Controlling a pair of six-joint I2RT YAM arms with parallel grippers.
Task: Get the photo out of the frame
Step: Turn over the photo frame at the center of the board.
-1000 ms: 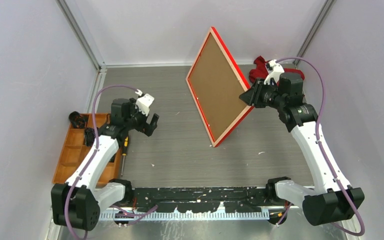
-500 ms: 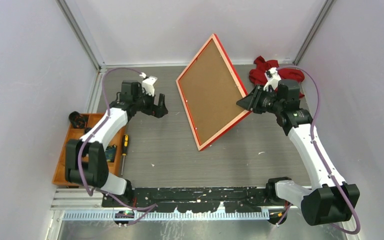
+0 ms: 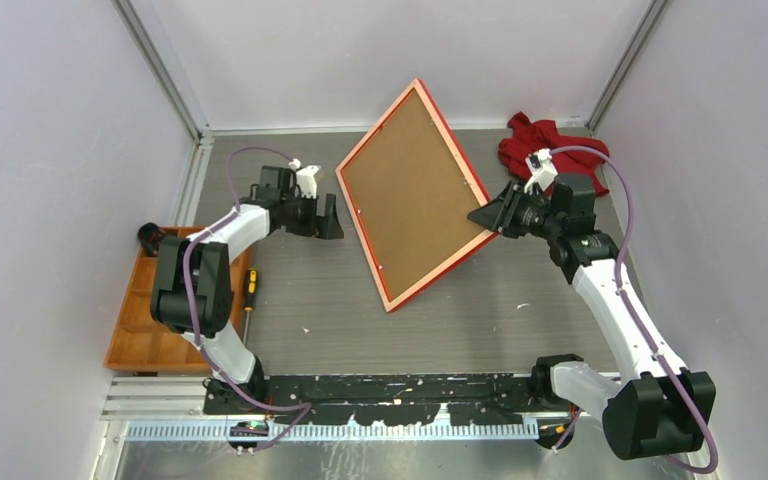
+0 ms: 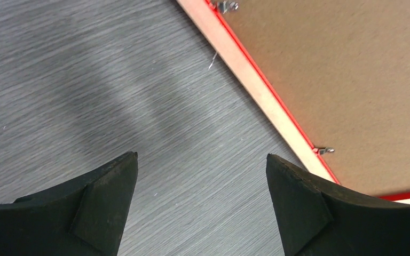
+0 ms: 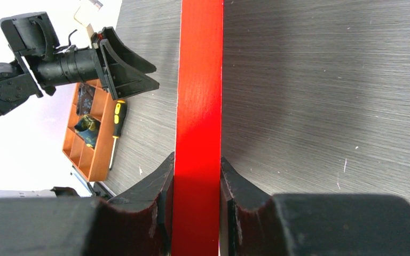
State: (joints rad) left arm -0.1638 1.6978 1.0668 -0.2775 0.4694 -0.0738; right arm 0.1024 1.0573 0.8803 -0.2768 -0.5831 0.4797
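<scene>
The red frame (image 3: 440,267) stands tilted above the table, its brown backing board (image 3: 407,192) facing the camera. My right gripper (image 3: 487,215) is shut on the frame's right edge, which runs as a red band (image 5: 198,96) between the jaws in the right wrist view. My left gripper (image 3: 331,216) is open and empty, just left of the frame. In the left wrist view its jaws stand wide apart over the table, with the frame's orange-pink back rim (image 4: 256,90) and small metal clips (image 4: 324,150) to the right. The photo is hidden behind the backing board.
A red cloth (image 3: 550,148) lies at the back right. An orange compartment tray (image 3: 150,305) with small parts sits at the left edge, a yellow-handled screwdriver (image 3: 249,293) beside it. White walls close in the table on three sides.
My right gripper has tilted and carried the frame leftward and lower. My left arm has reached forward and right, bringing its open gripper close to the frame's left edge.
</scene>
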